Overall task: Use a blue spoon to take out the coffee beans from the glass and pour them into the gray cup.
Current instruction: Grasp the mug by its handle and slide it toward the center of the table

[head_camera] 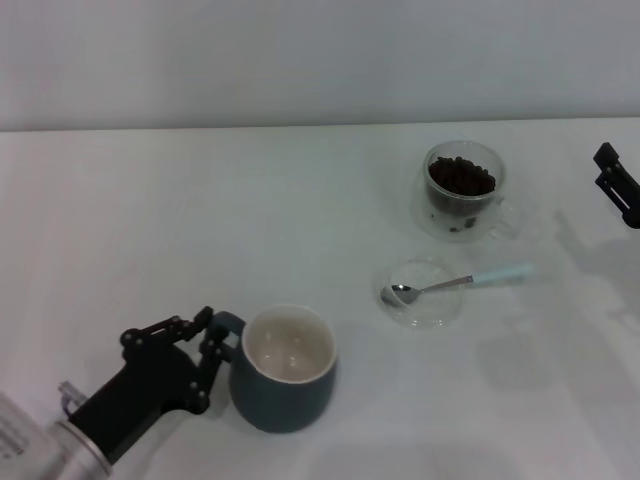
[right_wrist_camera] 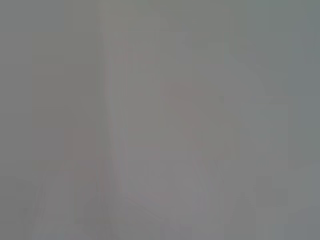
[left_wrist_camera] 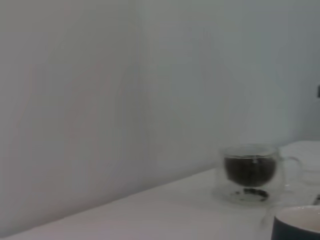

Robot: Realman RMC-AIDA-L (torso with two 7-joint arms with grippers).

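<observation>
The gray cup (head_camera: pixel 285 370) stands upright near the front of the table, cream-white inside and empty; its rim also shows in the left wrist view (left_wrist_camera: pixel 298 223). My left gripper (head_camera: pixel 206 360) is closed on the cup's loop handle. The glass (head_camera: pixel 462 192) stands at the back right with a heap of coffee beans (head_camera: pixel 462 177) in it; it also shows in the left wrist view (left_wrist_camera: pixel 250 172). The blue spoon (head_camera: pixel 455 283) lies with its metal bowl on a shallow glass dish, its handle pointing right. My right gripper (head_camera: pixel 618 185) is at the right edge, apart from the glass.
The shallow clear glass dish (head_camera: pixel 425 310) lies between the gray cup and the glass. The white table (head_camera: pixel 200 220) ends at a pale wall behind. The right wrist view shows only a blank grey surface.
</observation>
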